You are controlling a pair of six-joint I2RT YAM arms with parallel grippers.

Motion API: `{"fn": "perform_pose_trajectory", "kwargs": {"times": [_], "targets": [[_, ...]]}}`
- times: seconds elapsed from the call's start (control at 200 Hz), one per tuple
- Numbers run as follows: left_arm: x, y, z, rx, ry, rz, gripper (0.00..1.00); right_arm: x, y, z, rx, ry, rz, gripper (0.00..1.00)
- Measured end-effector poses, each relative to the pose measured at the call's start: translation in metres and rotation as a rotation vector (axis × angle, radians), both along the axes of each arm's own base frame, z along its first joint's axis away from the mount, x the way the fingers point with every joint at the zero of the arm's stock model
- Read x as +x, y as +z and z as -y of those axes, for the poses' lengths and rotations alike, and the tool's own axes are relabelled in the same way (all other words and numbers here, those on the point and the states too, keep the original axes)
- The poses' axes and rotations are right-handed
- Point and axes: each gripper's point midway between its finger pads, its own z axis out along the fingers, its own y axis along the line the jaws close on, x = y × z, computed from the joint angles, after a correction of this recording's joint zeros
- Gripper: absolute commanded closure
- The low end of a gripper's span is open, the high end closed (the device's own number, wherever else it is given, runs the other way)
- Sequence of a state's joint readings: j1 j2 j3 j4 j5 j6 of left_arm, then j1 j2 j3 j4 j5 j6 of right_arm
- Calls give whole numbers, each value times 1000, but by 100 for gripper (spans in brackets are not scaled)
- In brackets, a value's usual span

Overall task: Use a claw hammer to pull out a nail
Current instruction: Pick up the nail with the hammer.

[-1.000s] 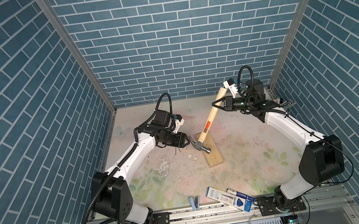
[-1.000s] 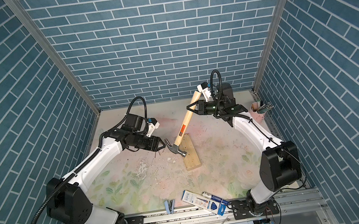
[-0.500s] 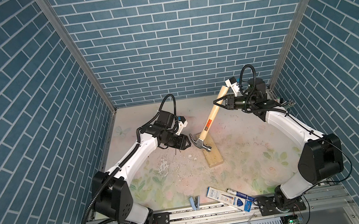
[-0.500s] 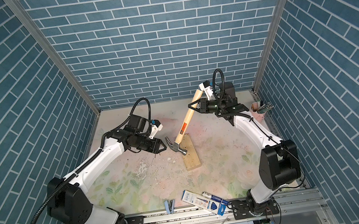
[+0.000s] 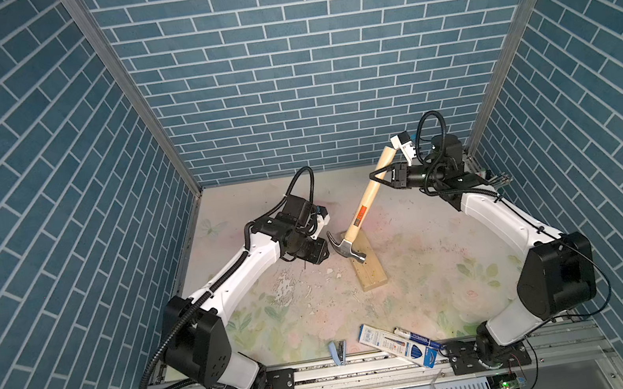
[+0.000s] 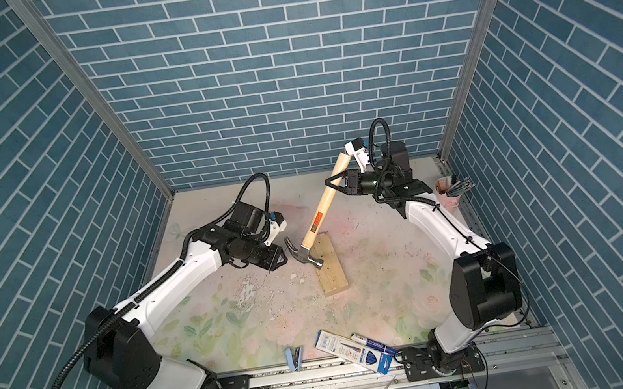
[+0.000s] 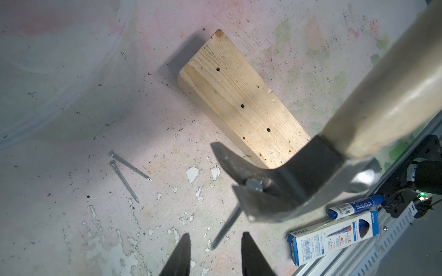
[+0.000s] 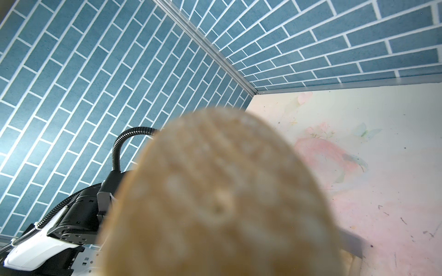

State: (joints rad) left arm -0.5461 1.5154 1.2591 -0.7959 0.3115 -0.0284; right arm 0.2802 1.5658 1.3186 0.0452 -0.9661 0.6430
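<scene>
Hammer position: The hammer [image 5: 367, 197] stands tilted, head low over the block [image 5: 372, 271], handle rising toward the back right of the worktop [image 5: 434, 252]. I cannot tell whether the head touches the wood.
Right claw: The right claw [image 5: 377, 176] is clamped on the handle near its upper end. The right wrist view gives me only the blurred butt.
Nail: A nail [image 7: 226, 228] hangs in the fork of the head, cap seated in the slot, shank clear of the block.
Left claw: The left claw [image 7: 214, 241] has its jaws apart with the nail's tip between them. I see no contact.
Handling, hammer: I judge it stiff and head-heavy. The smooth wood may twist in a narrow grip. The high hold gives leverage but loose control of the head.
Handling, nail: Thin, rigid, slick steel. I would take it mid-shank, square across.
Risk: The nail may drop from the fork if the head tips.
Other: Two loose nails [image 7: 131, 167] lie near the block, not touching it.
</scene>
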Motion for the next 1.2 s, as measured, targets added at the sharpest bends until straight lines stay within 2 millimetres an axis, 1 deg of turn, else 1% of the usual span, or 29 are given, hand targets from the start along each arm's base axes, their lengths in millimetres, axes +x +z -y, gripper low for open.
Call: {"fn": "perform_pose_trajectory", "kwargs": {"times": [0.06, 0.24, 0.405, 0.58, 0.725, 1.195], "targets": [[0, -1, 0, 10, 0, 6, 67, -1, 2, 0, 8, 4, -1, 100], [1, -1, -1, 34, -1, 23, 73, -3, 5, -2, 18, 21, 6, 100], [-1, -1, 0, 46, -14, 38, 74, -4, 6, -3, 24, 30, 5, 100], [-3, 4, 2, 48, -27, 60, 77, -6, 7, -4, 29, 39, -1, 100], [-3, 9, 1, 50, -25, 77, 79, -6, 6, -6, 30, 43, -2, 100], [-3, 12, 1, 47, -30, 88, 91, -6, -1, -12, 26, 57, -18, 100]]}}
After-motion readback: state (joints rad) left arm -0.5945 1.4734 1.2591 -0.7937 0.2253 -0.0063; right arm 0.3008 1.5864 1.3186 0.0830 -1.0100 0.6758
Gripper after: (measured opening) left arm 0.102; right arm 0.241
